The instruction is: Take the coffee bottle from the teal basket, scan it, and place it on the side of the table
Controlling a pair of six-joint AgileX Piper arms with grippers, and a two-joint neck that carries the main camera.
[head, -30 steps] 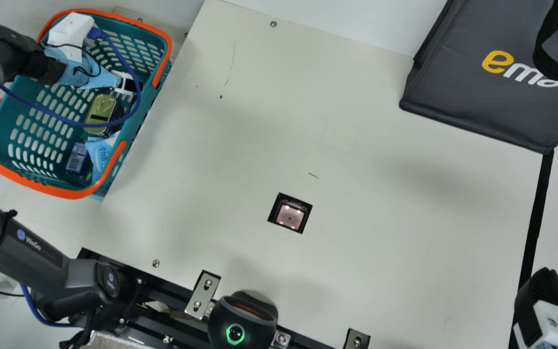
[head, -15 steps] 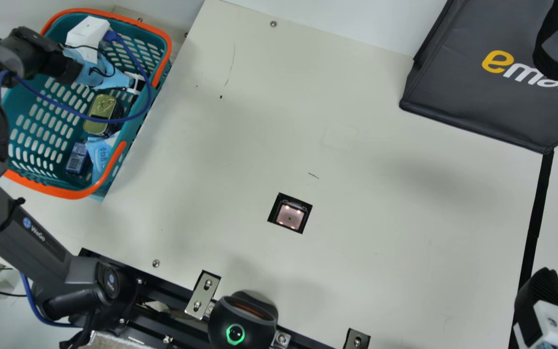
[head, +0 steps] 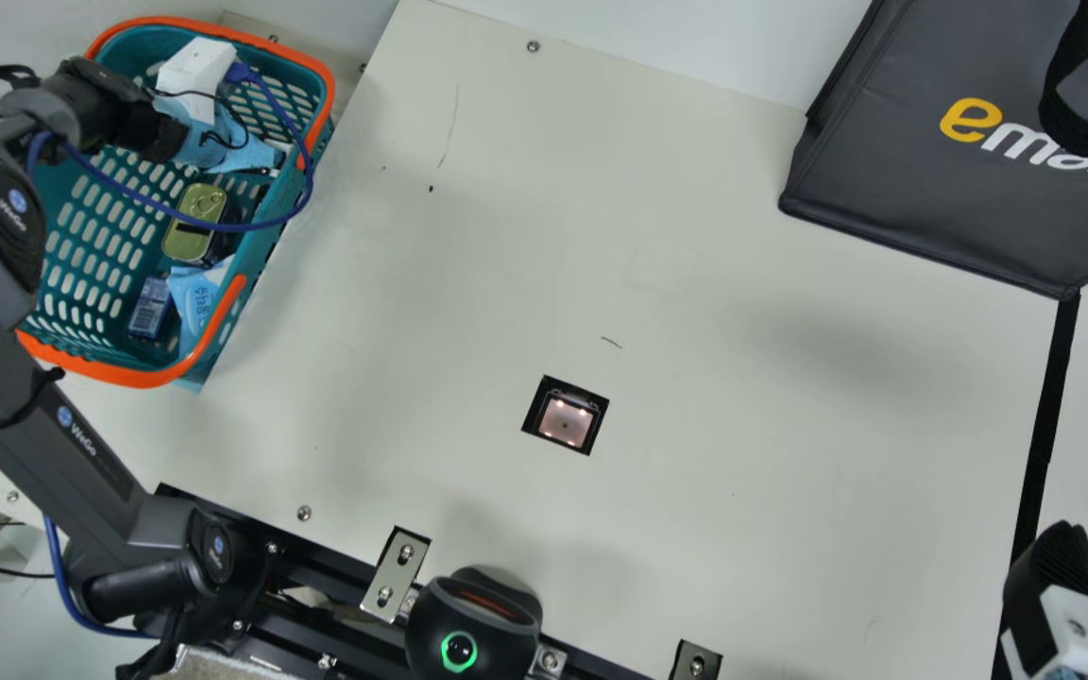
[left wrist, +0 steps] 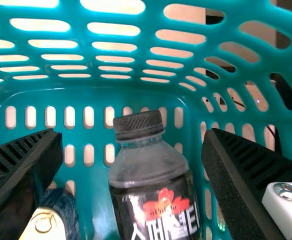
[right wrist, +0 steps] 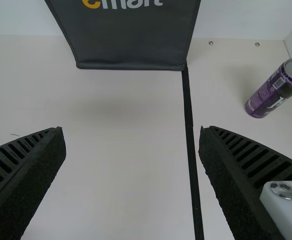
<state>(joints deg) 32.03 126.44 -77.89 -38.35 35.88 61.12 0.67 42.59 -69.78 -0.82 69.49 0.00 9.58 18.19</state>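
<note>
In the main view my left gripper is inside the teal basket, its fingertips hidden. The left wrist view has my left gripper open over the coffee bottle, a dark bottle with a black cap and a red mark on its label. The bottle shows between the fingers, with a gap at each side. At the main view's lower right is my right gripper; in the right wrist view this right gripper stands open above the table with nothing between its fingers.
The basket holds a gold-lidded tin, a small blue box and a light blue packet. A scanner window is set in the table. A dark bag stands at the far right, a purple can beyond the black strip.
My left arm has shifted to the right in the main view, its gripper moving across the upper part of the basket. The right gripper has kept still.
</note>
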